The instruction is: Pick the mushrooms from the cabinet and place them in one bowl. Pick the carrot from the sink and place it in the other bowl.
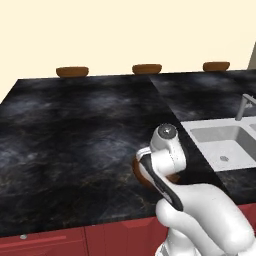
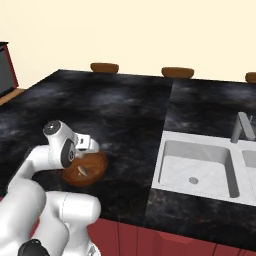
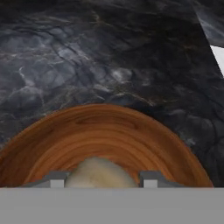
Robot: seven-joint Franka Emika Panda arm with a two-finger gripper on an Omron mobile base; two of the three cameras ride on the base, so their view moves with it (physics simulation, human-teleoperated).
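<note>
The reddish-brown bowl (image 3: 109, 131) stands on the black marble counter near its front edge. My gripper (image 3: 103, 178) hangs just over the bowl's inside, open above a pale tan mushroom (image 3: 99, 173) that sits between the two finger tips. From the right base view, the hand reaches down towards the bowl (image 2: 97, 167), and my gripper (image 2: 84, 169) is near the height of its rim. In the left base view the wrist covers most of the bowl (image 1: 139, 172). The pale sink (image 2: 197, 167) lies to the right. The carrot, the cabinet and the other bowl are out of view.
A grey angular faucet (image 2: 240, 127) rises behind the sink (image 1: 225, 147). Three flat brown oval seats (image 1: 72, 71) line the counter's far edge. Red drawers (image 1: 50, 242) run below the front edge. A dark appliance (image 2: 5, 70) stands at far left.
</note>
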